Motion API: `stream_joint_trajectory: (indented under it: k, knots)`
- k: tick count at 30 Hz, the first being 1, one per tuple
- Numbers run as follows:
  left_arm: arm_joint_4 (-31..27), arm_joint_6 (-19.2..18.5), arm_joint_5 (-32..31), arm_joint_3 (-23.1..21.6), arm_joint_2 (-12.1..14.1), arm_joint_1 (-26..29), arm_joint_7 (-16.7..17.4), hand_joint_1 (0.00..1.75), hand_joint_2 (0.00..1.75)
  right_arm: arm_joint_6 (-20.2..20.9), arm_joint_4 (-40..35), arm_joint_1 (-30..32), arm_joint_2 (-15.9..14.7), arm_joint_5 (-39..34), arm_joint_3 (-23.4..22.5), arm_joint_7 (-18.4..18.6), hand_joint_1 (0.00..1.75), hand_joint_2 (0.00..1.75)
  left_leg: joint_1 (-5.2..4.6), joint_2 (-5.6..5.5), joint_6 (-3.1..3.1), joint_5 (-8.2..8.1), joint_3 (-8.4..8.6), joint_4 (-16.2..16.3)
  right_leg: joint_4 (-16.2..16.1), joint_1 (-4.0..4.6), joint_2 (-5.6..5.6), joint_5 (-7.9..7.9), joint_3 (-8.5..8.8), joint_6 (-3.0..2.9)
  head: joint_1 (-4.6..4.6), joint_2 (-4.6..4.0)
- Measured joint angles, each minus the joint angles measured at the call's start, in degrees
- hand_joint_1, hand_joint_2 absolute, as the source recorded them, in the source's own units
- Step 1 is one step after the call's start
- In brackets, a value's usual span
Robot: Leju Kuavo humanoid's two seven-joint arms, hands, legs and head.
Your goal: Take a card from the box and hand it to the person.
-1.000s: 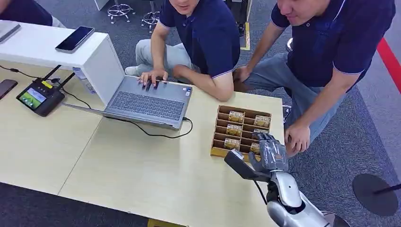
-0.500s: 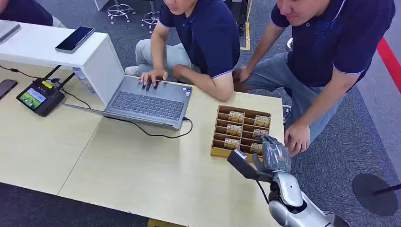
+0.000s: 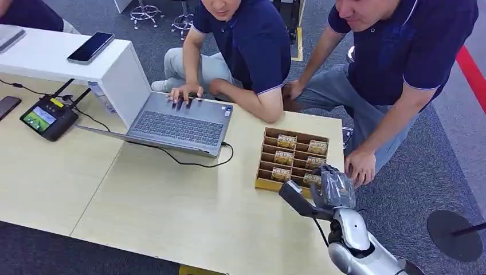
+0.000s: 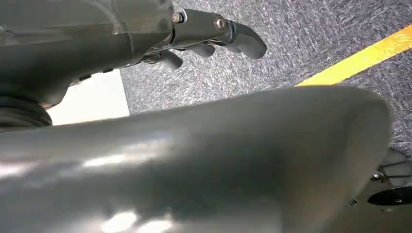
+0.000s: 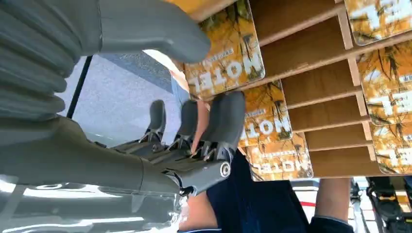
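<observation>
We stand at a wide table (image 3: 160, 206) of pale wood, and around it the floor (image 3: 441, 172) is a dark grey carpet with a red stripe (image 3: 473, 71) at the right edge. Two people sit on the far side: one person (image 3: 246, 40) rests a hand on the laptop, the other person (image 3: 401, 51) leans in from the right and has a hand (image 3: 360, 166) at the table edge, just beside the box. On the table we count one open laptop (image 3: 177, 123), one white box-shaped stand (image 3: 74, 57) with one phone (image 3: 90, 47) lying on top, one small black device with a lit screen (image 3: 47, 117), and one wooden box (image 3: 291, 157) divided into slots. In the head view we can count about six cards with a yellow print in it, one card (image 3: 286, 141) at the far left slot being the clearest; they all sit in their slots. Our right hand (image 3: 332, 186) hangs over the near right corner of the box; in the right wrist view its fingers (image 5: 228, 121) are bent and lie close against the cards, the thumb apart above them, and we cannot tell whether it holds a card. Our left hand (image 4: 204, 34) hangs over the carpet beside a yellow line (image 4: 359, 60), with the fingers loosely curved, holding nothing.
</observation>
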Motion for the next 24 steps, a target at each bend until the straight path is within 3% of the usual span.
stream_joint_trajectory:
  k: [24]
  knots:
    - [0.0,0.0,0.2,0.0,0.0,0.0,0.0,0.00,0.00,0.1,-0.2,0.1,0.0,0.0,0.0,0.0,0.61,1.75,0.00,0.00,0.00,0.00,0.00,0.0,0.0,0.00,0.00,0.00,0.00,0.00,-0.04,0.00]
